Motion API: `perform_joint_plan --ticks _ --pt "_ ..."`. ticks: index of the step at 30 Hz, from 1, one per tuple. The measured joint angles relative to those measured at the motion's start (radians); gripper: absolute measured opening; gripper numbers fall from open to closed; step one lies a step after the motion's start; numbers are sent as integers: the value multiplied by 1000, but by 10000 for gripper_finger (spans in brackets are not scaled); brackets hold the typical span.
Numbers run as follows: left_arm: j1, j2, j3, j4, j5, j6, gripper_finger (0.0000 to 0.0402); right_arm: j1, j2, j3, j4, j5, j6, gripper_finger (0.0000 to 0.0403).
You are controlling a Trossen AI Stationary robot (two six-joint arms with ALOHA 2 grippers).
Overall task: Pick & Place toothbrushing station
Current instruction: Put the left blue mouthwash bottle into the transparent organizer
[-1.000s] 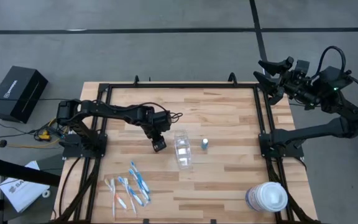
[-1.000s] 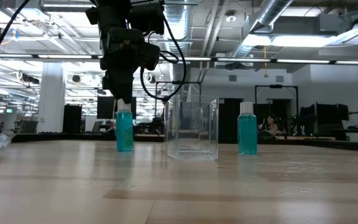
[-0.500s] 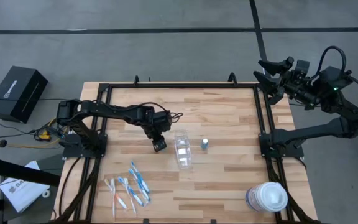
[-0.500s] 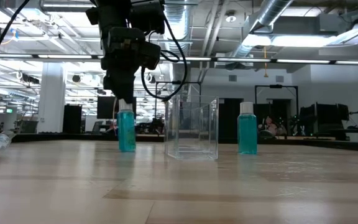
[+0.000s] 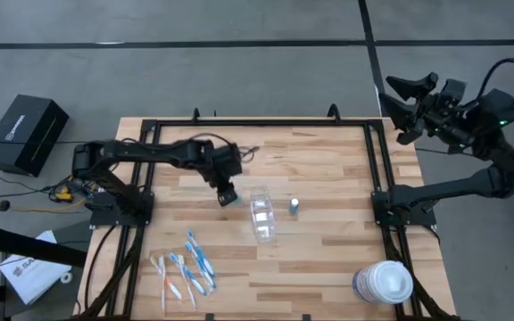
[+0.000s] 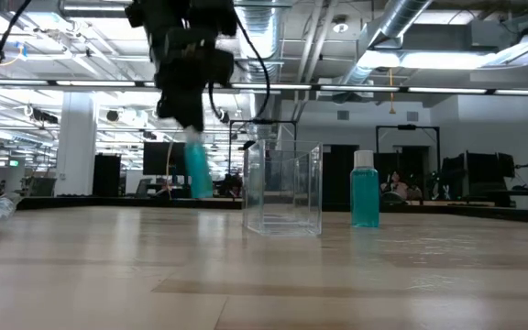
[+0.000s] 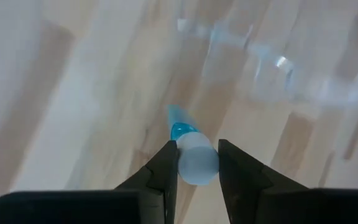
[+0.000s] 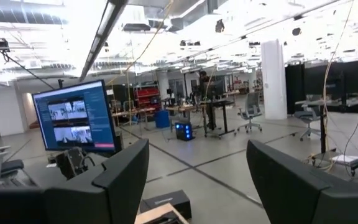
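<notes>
Wooden boards make up the tabletop (image 5: 328, 169), and grey floor lies all around it. From above, the left hand (image 5: 226, 193) sits just beside the clear cup (image 5: 262, 214), on the cup's left. It holds a small teal tube, but the hand hides it from this side. A second teal tube (image 5: 294, 207) stands near the cup on its other side. The toothbrushes (image 5: 186, 267) lie in a bunch near the front left of the tabletop. A big white-lidded tub (image 5: 385, 283) sits at the front right corner. The right hand (image 5: 402, 100) waits high up, off the back right corner, with its fingers spread wide.

From table height, the held teal tube (image 6: 197, 170) hangs tilted in the air, off the wood, just left of the cup (image 6: 282, 190). The other tube (image 6: 365, 191) stands upright on the right.

Past the left wrist, the two dark fingers (image 7: 164, 171) squeeze the tube's white cap (image 7: 196, 162).

The right wrist looks only at the big room, with its fingers apart.

I think the tube is light, a bit stiff and smooth. Holding it near the cap works, but it can swing and slip. The cup looks thin and easy to knock over.

A second ago the tube stood on the wood. Now it is lifted and closer to the cup. The right arm has shifted a little too.
</notes>
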Motion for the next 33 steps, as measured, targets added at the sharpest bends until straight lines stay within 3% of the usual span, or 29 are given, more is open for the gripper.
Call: perform_joint_plan --ticks 8,16,19,23,33 --pt "25 -91 171 7 20 -2 81 0 -16 2 -26 107 -52 260" --pt "-4 27 349 3 88 27 81 0 -51 2 -27 108 -46 260" --pt "-15 95 379 -13 151 52 81 0 -54 2 -27 108 -46 260" --pt "-41 174 399 -72 157 111 81 0 -66 3 -27 108 -44 260" --pt "-67 200 407 -137 61 234 81 0 -71 3 -32 108 -35 260"
